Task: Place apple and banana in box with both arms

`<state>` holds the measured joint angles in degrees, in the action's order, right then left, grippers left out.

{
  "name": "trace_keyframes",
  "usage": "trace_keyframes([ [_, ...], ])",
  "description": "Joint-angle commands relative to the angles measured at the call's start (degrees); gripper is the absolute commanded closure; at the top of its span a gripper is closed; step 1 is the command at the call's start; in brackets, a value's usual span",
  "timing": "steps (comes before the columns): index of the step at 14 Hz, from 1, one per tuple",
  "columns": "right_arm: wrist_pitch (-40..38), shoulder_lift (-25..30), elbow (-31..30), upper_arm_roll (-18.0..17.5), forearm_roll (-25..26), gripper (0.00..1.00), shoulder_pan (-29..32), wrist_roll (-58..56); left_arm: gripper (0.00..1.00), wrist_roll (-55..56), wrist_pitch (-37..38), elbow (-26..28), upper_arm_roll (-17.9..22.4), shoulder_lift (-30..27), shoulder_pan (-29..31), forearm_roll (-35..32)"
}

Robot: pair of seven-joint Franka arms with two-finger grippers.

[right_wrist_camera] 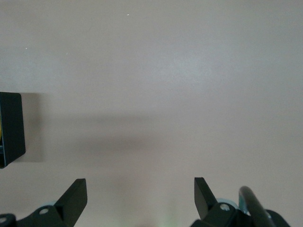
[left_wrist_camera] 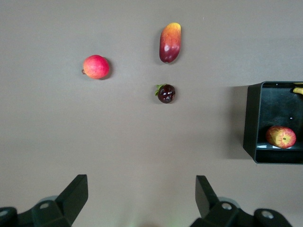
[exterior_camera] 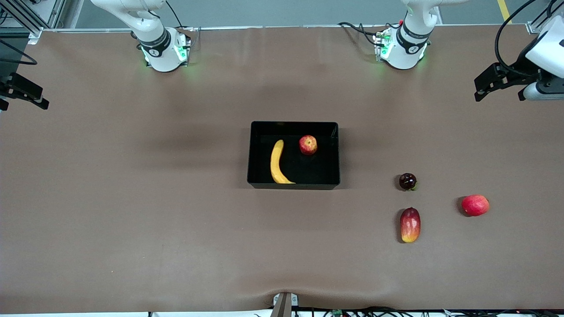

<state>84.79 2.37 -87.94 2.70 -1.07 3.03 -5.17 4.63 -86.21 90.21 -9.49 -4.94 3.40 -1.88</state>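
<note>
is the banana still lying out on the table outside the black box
No, the banana lies inside the box, beside the apple.

Box (exterior_camera: pixel 294 127) glossy black; banana (exterior_camera: pixel 276 163) yellow; apple (exterior_camera: pixel 308 145) red with yellowish patches; elongated fruit (exterior_camera: pixel 410 225) red fading to yellow; oval fruit (exterior_camera: pixel 475 205) plain red; small round fruit (exterior_camera: pixel 407 181) dark maroon; table (exterior_camera: pixel 132 198) brown

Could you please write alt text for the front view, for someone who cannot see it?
A black box at mid-table holds the banana and the apple side by side. Three other fruits lie on the brown table toward the left arm's end; both arms are drawn back to the edges.
</note>
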Motion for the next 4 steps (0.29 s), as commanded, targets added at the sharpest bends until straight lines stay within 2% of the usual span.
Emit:
trace_keyframes([
  [1, -0.9, -0.3, 0.8, 0.2, 0.1, 0.0, -0.6, 1.5, 0.0, -0.3, 0.6, -0.6, -0.2, -0.1, 0.5, 1.4],
  [4, -0.9, -0.3, 0.8, 0.2, 0.0, 0.0, -0.5, 1.6, 0.0, -0.8, 1.7, -0.6, -0.3, -0.1, 0.3, 1.4],
])
